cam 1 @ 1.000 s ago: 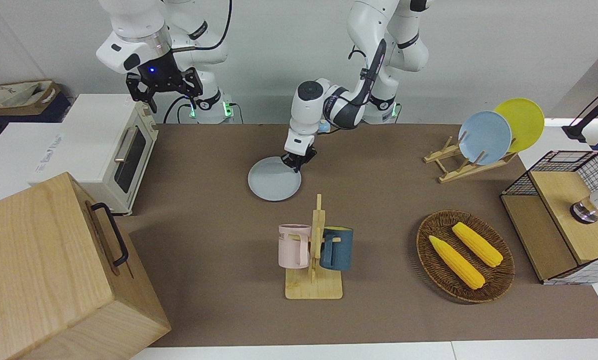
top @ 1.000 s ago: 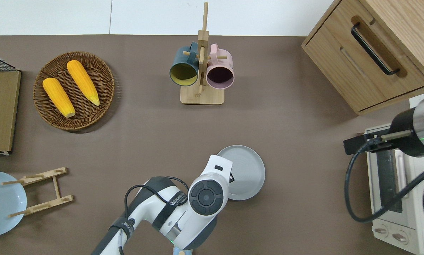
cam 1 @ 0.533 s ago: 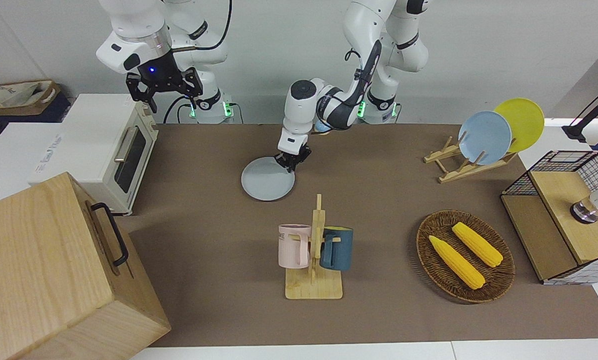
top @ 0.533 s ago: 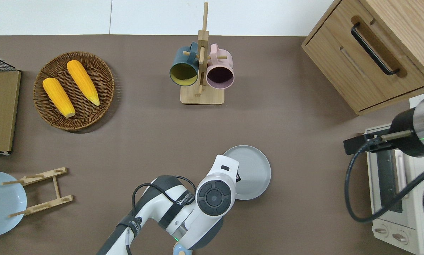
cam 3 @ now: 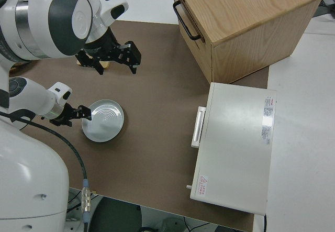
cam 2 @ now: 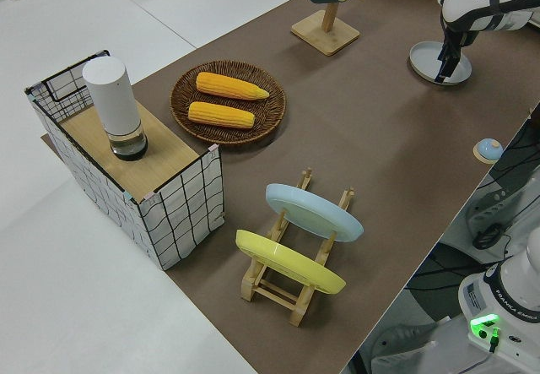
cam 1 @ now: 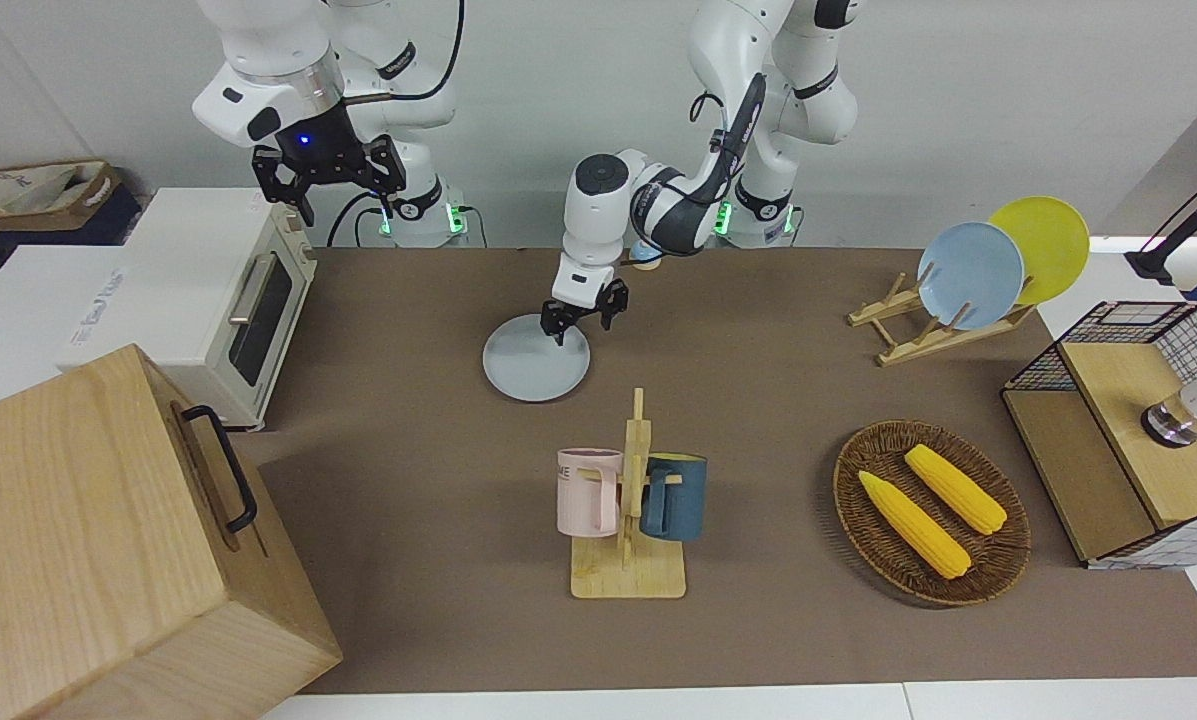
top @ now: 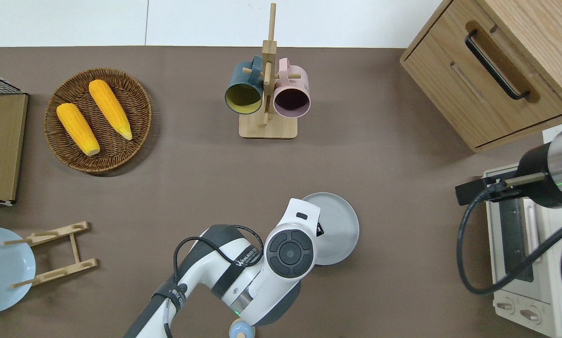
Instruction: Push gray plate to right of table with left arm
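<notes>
Wooden cabinet: a big box with a black handle [cam 1: 220, 468] fills the lower left of the front view.

Toaster oven: the white oven [cam 1: 220, 300] sits at mid left, just above the cabinet.

Right arm: my right gripper [cam 1: 326, 180] is parked in the upper left, fingers spread and holding nothing.

Gray plate: the gray plate [cam 1: 536, 360] lies flat on the brown table [cam 1: 778, 620], a little left of centre in the front view and toward the right arm's end from the table's middle. In the overhead view it sits in the lower middle [top: 339, 227], with a wide strip of bare tabletop between it and the oven.

Left arm: my left gripper [cam 1: 584, 320] hangs at the plate's upper right rim in the front view, fingers spread, gripping nothing. From these views I cannot tell whether a fingertip touches the rim.

Mug stand: a pink mug and a dark blue mug [cam 1: 674, 497] hang below centre, well apart from the plate.

Basket and rack: two corn cobs [cam 1: 916, 523] in a wicker basket at lower right; a sky-blue plate [cam 1: 970, 274] and a yellow one on a wooden rack at upper right.

Progress: I judge the push done. The plate is past the middle.
</notes>
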### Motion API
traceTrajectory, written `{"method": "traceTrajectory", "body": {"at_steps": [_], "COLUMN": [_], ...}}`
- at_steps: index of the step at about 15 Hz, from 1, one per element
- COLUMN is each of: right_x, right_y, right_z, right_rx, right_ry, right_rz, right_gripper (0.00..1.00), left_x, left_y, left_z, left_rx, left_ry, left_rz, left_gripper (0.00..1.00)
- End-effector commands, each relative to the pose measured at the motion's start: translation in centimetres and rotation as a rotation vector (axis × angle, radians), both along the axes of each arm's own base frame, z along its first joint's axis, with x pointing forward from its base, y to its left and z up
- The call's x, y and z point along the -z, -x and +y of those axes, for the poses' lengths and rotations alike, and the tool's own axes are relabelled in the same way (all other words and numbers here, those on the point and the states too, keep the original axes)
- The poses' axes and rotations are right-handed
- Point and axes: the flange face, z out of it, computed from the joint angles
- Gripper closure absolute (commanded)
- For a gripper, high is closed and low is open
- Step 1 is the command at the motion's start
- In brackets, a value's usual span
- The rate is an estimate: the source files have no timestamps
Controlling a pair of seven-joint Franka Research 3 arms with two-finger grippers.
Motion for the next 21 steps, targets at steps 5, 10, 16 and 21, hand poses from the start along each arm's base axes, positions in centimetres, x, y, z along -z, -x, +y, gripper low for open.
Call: {"method": "traceTrajectory", "body": {"at_steps": [5,10,16,21], "right_x": [-0.4,-0.4,-0.4,-0.4], "right_y": [0.2,0.2,0.2,0.2], "right_z": [-0.2,-0.2,-0.2,-0.2], "right_rx": [0.018,0.016,0.018,0.018], "right_ry": [-0.004,-0.004,-0.004,-0.004], "right_rz": [0.002,0.002,0.002,0.002], "right_gripper": [0.017,0.017,0.017,0.017], "left_x": [-5.6,-12.9,-20.7,-26.4], "left_y": [-5.2,-9.0,-11.3,-12.5], "left_z": [4.6,13.9,22.9,27.7], "left_rx": [0.160,0.177,0.211,0.229], "left_ry": [-0.139,-0.090,-0.107,-0.103], "left_rz": [0.041,0.051,0.058,0.066], "left_gripper": [0.00,0.00,0.00,0.00]}}
